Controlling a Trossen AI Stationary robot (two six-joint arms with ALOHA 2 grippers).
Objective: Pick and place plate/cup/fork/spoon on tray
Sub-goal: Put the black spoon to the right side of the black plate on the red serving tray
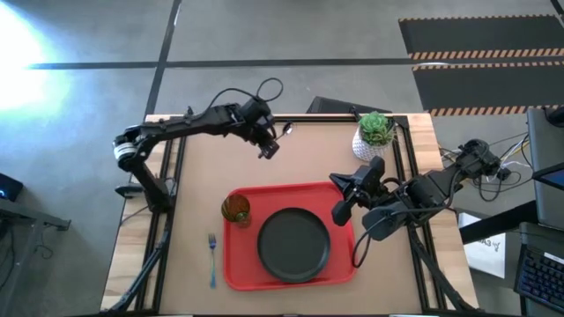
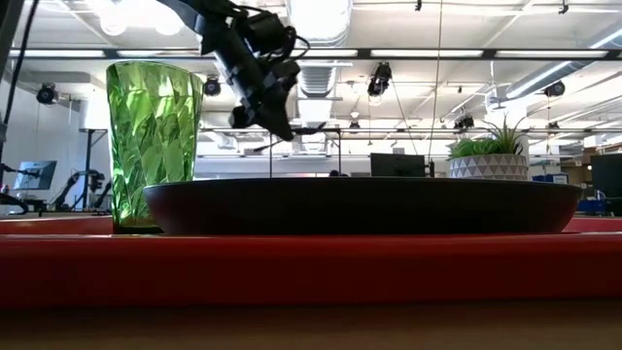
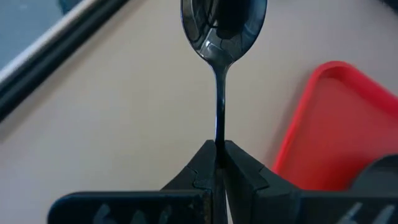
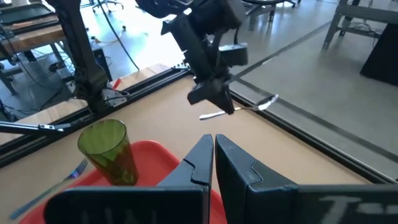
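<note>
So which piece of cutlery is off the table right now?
The spoon, held up in the left gripper; the fork lies on the table beside the tray.

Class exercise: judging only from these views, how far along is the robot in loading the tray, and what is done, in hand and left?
Done: the plate and the cup sit on the tray. In hand: the left gripper is shut on the spoon, held above the table's far side, off the tray. Left: the fork lies on the table beside the tray's left edge. The right gripper waits, shut, at the tray's right side.
</note>
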